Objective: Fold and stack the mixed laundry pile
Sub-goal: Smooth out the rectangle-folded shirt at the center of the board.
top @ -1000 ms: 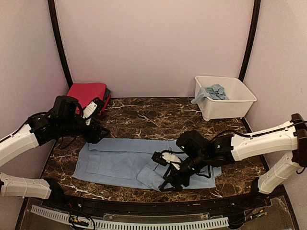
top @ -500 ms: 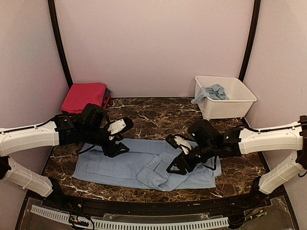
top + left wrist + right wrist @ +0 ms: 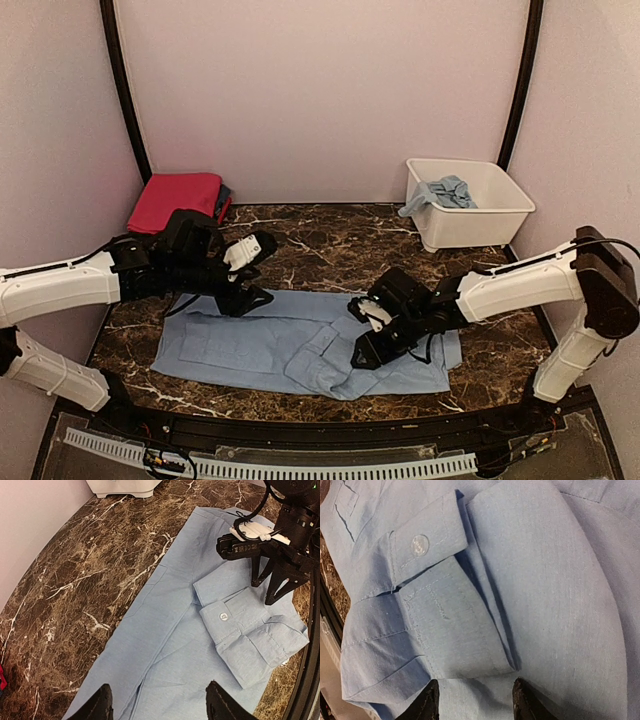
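Note:
A pale blue shirt (image 3: 270,335) lies spread flat on the marble table, one sleeve folded in with its buttoned cuff (image 3: 235,617) on top; the cuff (image 3: 427,547) also shows in the right wrist view. My left gripper (image 3: 245,300) hovers open and empty over the shirt's upper left part (image 3: 157,707). My right gripper (image 3: 365,350) is open and empty, low over the folded sleeve (image 3: 475,705). A folded magenta-pink piece (image 3: 180,198) with a dark piece under it sits at the back left. More pale blue cloth (image 3: 445,192) lies in the white tub.
The white plastic tub (image 3: 490,215) stands at the back right. Bare marble table (image 3: 330,250) lies between the shirt and the back wall. The table's front edge has a black rail (image 3: 320,425).
My left gripper has shifted a little to the right over the shirt's upper left part. My right gripper dropped low over the folded sleeve.

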